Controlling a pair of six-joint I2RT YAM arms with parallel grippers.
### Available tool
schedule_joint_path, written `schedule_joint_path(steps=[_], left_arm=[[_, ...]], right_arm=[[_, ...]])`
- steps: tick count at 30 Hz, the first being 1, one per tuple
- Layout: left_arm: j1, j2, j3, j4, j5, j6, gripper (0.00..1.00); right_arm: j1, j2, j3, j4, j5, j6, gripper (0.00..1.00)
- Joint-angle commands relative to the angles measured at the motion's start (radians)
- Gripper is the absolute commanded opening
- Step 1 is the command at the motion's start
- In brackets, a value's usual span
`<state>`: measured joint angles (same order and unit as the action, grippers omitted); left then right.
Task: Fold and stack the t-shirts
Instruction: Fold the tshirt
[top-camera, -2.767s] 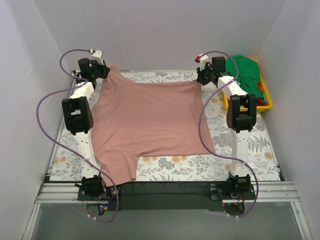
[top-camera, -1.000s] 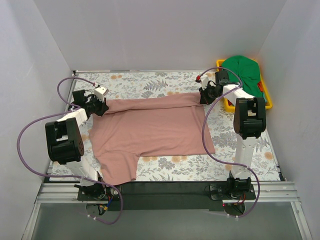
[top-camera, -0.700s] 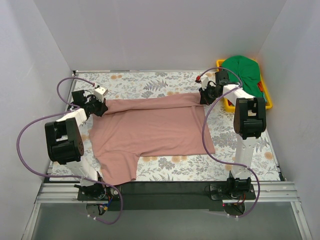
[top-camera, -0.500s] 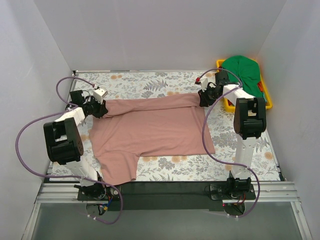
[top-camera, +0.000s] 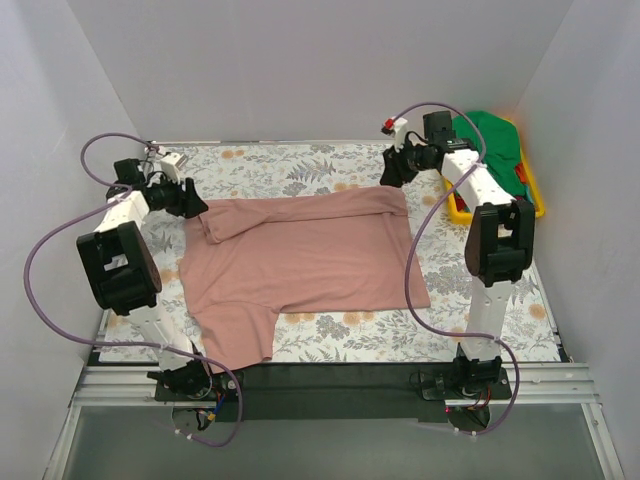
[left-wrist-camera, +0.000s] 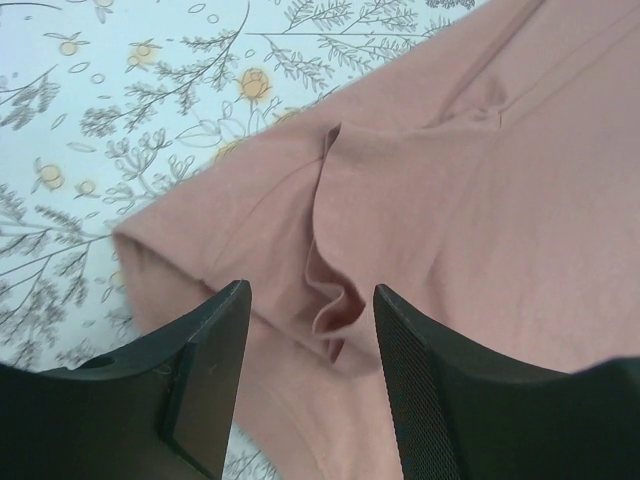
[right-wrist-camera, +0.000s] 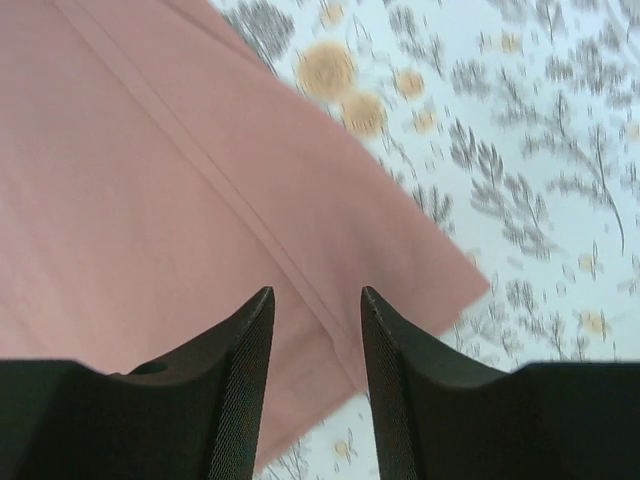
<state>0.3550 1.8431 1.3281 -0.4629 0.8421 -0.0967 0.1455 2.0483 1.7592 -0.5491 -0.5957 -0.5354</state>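
Observation:
A dusty pink t-shirt (top-camera: 300, 255) lies on the floral table cover, its far part folded over toward me. My left gripper (top-camera: 196, 205) hangs open just above the shirt's far left corner, where the cloth (left-wrist-camera: 400, 200) bunches into a small ruck between the fingers. My right gripper (top-camera: 390, 172) is open above the far right corner of the pink cloth (right-wrist-camera: 180, 200), and nothing is held in it. A bright green t-shirt (top-camera: 492, 140) is heaped in the yellow bin, with a bit of red cloth (top-camera: 521, 172) beside it.
The yellow bin (top-camera: 530, 205) stands at the back right, close behind my right arm. White walls close in the table on three sides. One sleeve of the pink shirt (top-camera: 240, 345) reaches almost to the table's near edge.
Both grippers have opened and let go of the pink shirt's folded edge after moving toward me. The shirt's far edge now lies on the table.

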Motion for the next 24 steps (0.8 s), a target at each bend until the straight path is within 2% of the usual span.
schedule_joint_path(steps=[1, 7, 14, 15, 24], left_arm=[[-0.077, 0.037, 0.06, 0.009, -0.044, -0.144, 0.51], [-0.128, 0.131, 0.12, 0.036, -0.196, -0.244, 0.51], [-0.191, 0.194, 0.181, 0.061, -0.192, -0.239, 0.51], [-0.203, 0.221, 0.197, 0.059, -0.19, -0.241, 0.5], [-0.24, 0.308, 0.281, 0.075, -0.163, -0.232, 0.5]], right_arm=[[0.074, 0.052, 0.097, 0.0, -0.046, 0.107, 0.45], [0.153, 0.138, 0.196, 0.005, -0.046, 0.175, 0.43], [0.195, 0.167, 0.168, 0.028, -0.026, 0.212, 0.4], [0.197, 0.167, 0.161, 0.028, -0.016, 0.218, 0.37], [0.164, 0.069, 0.014, 0.026, -0.013, 0.203, 0.34]])
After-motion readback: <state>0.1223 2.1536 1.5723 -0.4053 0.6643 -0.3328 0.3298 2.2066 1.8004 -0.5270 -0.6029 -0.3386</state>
